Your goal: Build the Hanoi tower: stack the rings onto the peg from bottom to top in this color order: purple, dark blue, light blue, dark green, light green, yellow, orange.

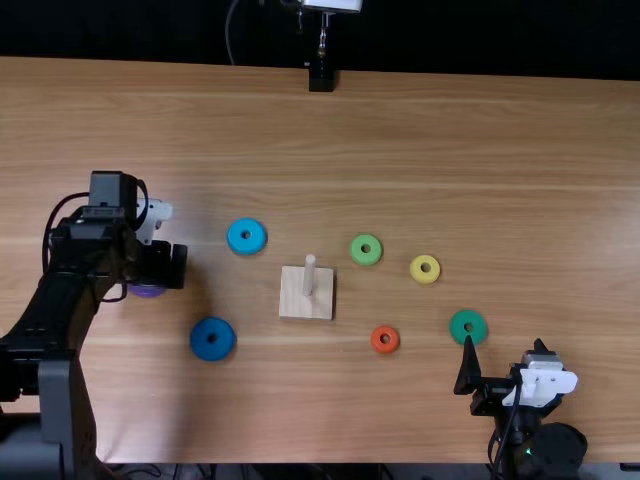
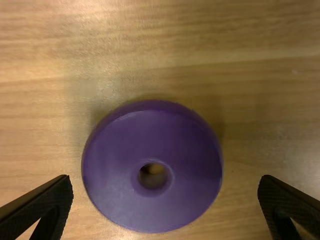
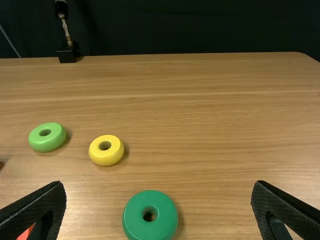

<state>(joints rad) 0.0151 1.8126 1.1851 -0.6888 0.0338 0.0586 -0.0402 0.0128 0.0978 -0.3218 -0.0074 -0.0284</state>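
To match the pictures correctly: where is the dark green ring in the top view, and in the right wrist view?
Top view: dark green ring, just beyond one fingertip of the right gripper.
Right wrist view: dark green ring, ahead of the gap between the open fingers.
Shared landmark: yellow ring, farther from that gripper.

The light brown bench (image 1: 500,150) had long grain running left to right and a rounded far right corner. At the middle of its far edge sat a black block (image 1: 321,79), a thin metal stem (image 1: 323,38) upright on it. A thin cable (image 1: 229,32) hung left of the stem, before a black backdrop (image 1: 480,40).
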